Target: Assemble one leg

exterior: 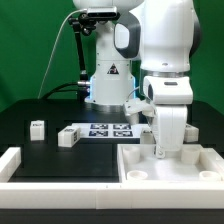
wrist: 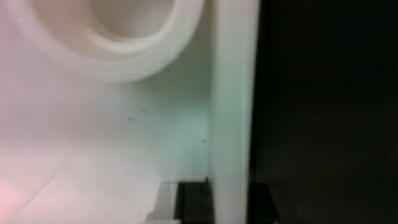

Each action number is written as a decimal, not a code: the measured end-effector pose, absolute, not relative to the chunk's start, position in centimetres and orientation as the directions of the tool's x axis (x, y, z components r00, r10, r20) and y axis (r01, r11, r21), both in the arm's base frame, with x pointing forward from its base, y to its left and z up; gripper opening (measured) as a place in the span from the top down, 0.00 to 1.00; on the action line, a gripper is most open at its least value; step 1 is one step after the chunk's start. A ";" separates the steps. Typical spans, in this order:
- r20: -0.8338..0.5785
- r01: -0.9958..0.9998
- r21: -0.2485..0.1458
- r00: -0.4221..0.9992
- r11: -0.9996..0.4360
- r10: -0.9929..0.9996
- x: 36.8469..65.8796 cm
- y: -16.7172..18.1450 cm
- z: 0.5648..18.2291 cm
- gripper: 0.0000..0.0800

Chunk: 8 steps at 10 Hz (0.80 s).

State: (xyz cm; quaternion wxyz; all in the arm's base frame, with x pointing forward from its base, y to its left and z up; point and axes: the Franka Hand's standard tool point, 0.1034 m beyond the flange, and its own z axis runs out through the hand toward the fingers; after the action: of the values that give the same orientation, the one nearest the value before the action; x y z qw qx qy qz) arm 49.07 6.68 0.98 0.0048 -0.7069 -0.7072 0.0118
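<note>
Closest sits the large white panel [exterior: 185,170], with the claw [exterior: 165,151] lowered over its edge; its fingers are clamped. The nearer leg [exterior: 68,136] lies well off toward the exterior view's left of the claw, with the farther leg [exterior: 37,127] beyond it. The marker board [exterior: 105,129] lies between the nearer leg and the claw.

Warning triangle [exterior: 113,70] on the robot base [exterior: 105,88], square tags on the marker board [exterior: 105,130] and leg [exterior: 37,127], no legible words.

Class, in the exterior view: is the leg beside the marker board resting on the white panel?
No, the leg sits on the black table beside the marker board, apart from the panel.
</note>
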 end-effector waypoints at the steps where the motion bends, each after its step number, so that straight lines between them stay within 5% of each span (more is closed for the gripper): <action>1: -0.010 1.000 -0.024 -0.001 0.001 1.000 49.1 6.7 1.0 0.80; 2: -0.010 1.000 -0.024 -0.001 0.001 1.000 49.1 6.7 1.0 0.80; 4: -0.010 1.000 -0.024 -0.001 0.001 1.000 49.0 6.7 1.0 0.36; 5: -0.010 1.000 -0.024 -0.001 0.001 1.000 49.0 6.7 1.0 0.36; 6: -0.010 1.000 -0.024 -0.001 0.001 1.000 49.0 6.7 1.0 0.21; 8: -0.010 1.000 -0.024 -0.001 0.001 1.000 49.0 6.7 1.0 0.20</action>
State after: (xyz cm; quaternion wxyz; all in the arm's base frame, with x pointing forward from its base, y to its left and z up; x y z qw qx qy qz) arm 49.05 6.67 0.97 0.0050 -0.7067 -0.7074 0.0121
